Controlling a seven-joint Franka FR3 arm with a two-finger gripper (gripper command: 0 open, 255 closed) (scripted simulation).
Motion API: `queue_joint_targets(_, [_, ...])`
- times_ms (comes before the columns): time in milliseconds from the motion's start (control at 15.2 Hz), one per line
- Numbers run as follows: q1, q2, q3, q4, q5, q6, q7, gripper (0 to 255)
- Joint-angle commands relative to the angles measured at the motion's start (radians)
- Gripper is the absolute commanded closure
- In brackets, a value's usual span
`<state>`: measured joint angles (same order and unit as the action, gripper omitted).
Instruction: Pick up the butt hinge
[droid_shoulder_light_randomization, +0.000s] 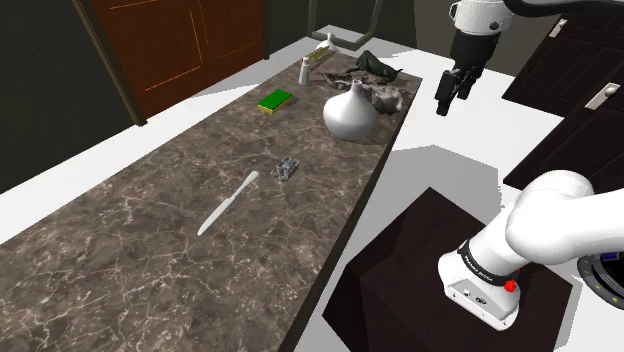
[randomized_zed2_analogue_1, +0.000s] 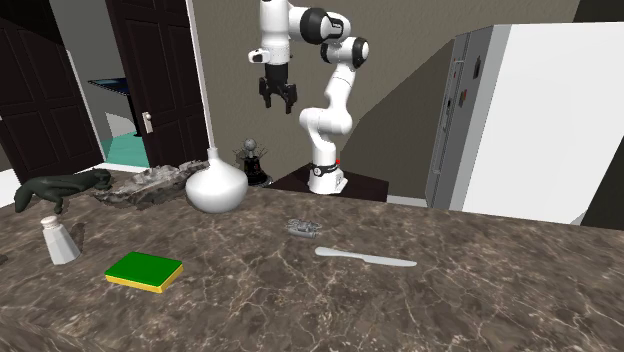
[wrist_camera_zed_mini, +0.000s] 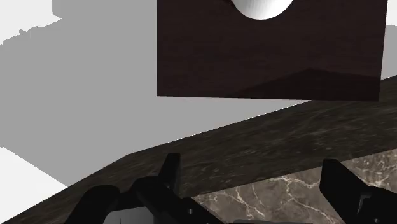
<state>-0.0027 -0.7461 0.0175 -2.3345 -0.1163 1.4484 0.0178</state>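
I see the gripper (droid_shoulder_light_randomization: 450, 100) open and empty at the shoulder view's upper right, well apart from the hinge (droid_shoulder_light_randomization: 287, 169) lying mid-frame on the counter (droid_shoulder_light_randomization: 150, 250).

- The arm (droid_shoulder_light_randomization: 556, 214) rises from the stand (droid_shoulder_light_randomization: 410, 262), bends over at the top, and turns its wrist downward.
- The gripper (droid_shoulder_light_randomization: 450, 100) hangs high above and beyond the stand, pointing down.
- Its fingers (wrist_camera_zed_mini: 340, 188) stand well apart, clasping nothing.

Spread jaws over a marble counter (wrist_camera_zed_mini: 280, 191), a dark stand (wrist_camera_zed_mini: 267, 57) on grey floor (wrist_camera_zed_mini: 83, 95) beyond its edge.
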Motion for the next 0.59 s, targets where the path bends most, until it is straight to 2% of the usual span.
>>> queue_joint_targets(0, [0.0,0.0,0.0,0.0,0.0,0.0,0.0,0])
queue_joint_targets(528, [-0.01,0.049,0.178,-0.093,0.166,0.164,0.375,0])
